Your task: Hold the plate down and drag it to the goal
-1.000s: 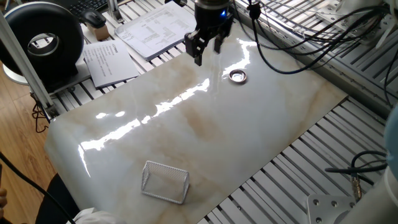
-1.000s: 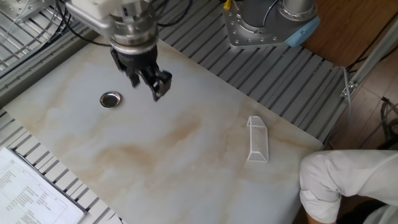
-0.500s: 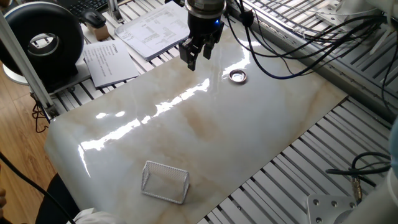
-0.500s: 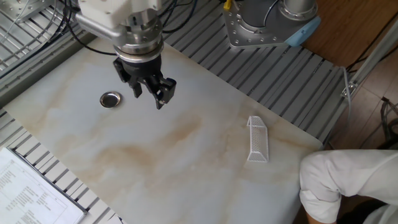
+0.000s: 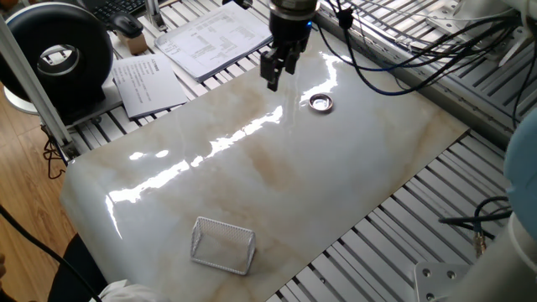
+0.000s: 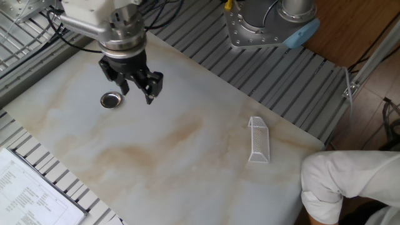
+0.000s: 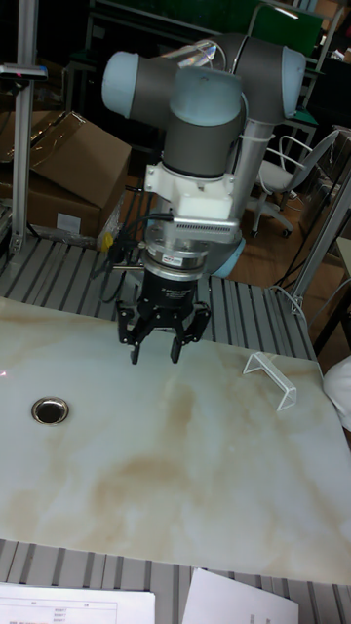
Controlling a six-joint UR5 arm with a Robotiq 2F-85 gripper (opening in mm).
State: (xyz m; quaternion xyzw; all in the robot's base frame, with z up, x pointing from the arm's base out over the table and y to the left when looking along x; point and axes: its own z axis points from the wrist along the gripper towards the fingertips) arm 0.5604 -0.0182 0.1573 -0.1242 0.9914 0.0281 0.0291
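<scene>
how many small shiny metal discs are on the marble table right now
1. The small round shiny silver metal disc lies flat near one end of the pale marble tabletop, beside the black two-finger gripper, far from the wire mesh tray.

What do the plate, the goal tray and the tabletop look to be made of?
The plate: shiny silver metal, going by its bright glinting rim. The goal tray: thin silvery wire mesh, see-through walls. The tabletop: glossy white slab with tan veining and sharp reflections, so polished marble or an imitation; cannot tell which.
</scene>
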